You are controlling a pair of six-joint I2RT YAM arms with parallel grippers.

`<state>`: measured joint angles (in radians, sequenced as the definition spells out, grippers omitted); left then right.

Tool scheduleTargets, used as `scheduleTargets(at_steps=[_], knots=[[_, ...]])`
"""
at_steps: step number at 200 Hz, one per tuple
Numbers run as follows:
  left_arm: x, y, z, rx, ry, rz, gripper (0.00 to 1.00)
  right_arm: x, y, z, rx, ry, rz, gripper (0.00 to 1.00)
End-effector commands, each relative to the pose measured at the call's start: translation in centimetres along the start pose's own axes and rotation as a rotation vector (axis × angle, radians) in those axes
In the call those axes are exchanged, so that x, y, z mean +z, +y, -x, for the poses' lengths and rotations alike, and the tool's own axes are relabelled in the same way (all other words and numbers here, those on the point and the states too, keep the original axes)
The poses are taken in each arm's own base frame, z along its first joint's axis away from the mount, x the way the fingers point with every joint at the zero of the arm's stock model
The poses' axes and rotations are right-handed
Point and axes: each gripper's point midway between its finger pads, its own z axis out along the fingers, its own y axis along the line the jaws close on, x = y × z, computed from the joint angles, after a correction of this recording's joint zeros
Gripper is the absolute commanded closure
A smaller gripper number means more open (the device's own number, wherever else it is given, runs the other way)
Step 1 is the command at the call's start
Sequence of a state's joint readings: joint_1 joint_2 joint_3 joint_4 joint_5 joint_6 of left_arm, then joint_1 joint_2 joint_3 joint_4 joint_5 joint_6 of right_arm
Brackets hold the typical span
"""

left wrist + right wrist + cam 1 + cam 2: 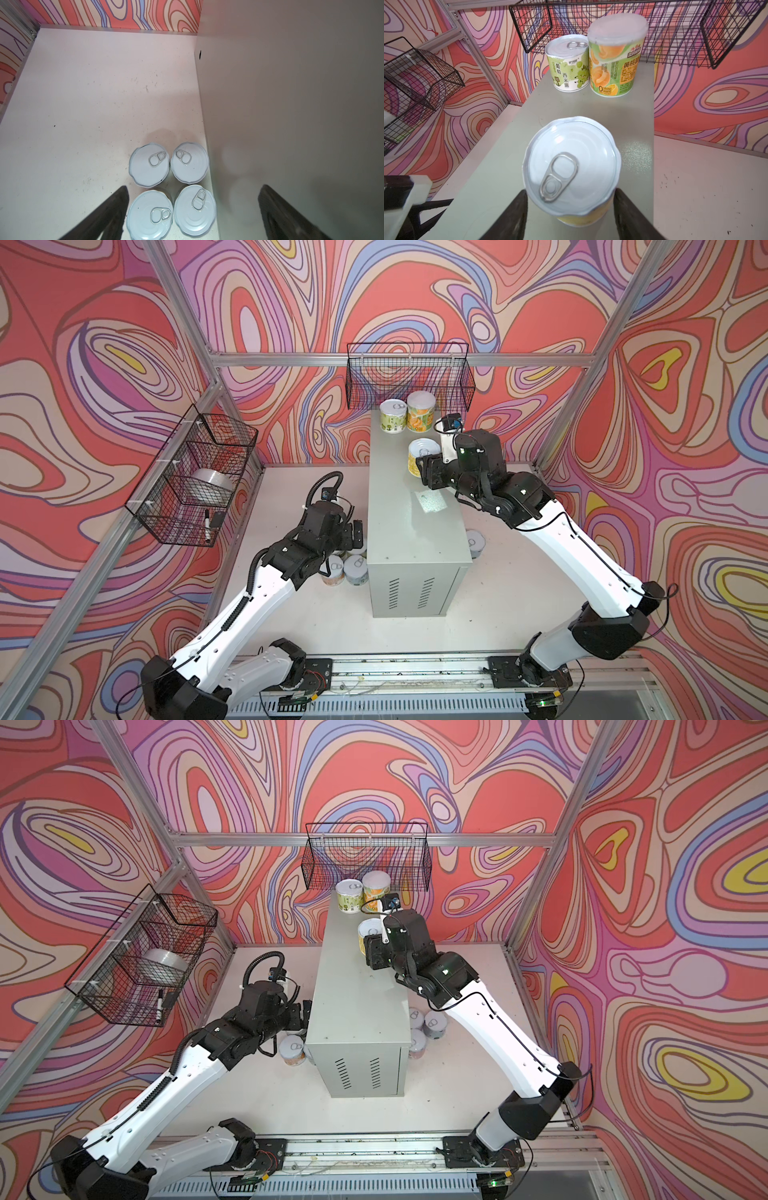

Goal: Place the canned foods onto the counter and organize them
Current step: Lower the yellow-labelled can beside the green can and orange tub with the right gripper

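Right wrist view: yellow can [572,166] stood on counter [591,108], flanked by right claw [570,193]; gripped or released cannot be told. Placement judged underway; clean withdrawal needed next. Over 4 cans [148,164], left claw [194,187] held wide.

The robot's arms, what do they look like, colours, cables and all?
Both the left arm and right arm have glossy white shells with bulky black joints and black wrists. A ribbed black hose runs along the left one; a thin black cable lies on the right one. Each wrist carries a small black camera. The fingers are dark, flat and tapered.
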<state>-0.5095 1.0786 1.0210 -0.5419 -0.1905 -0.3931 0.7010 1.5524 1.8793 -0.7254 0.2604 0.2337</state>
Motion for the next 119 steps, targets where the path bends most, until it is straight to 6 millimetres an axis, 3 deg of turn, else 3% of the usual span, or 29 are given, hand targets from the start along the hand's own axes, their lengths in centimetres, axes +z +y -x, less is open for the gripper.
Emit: scheduleTargets(at_steps=[1, 64, 119], knots=[[0.2, 0.1, 0.5, 0.003, -0.011, 0.005, 0.03, 0.3, -0.8, 0.3, -0.015, -0.006, -0.048, 0.34], [0.1, 0.5, 0.3, 0.003, -0.011, 0.018, 0.02, 2.9, -2.2, 0.2, -0.011, 0.01, -0.1, 0.38], [0.0, 1.0, -0.1, -0.002, -0.006, 0.033, 0.02, 5.6, -3.6, 1.2, 0.042, -0.004, -0.081, 0.4]])
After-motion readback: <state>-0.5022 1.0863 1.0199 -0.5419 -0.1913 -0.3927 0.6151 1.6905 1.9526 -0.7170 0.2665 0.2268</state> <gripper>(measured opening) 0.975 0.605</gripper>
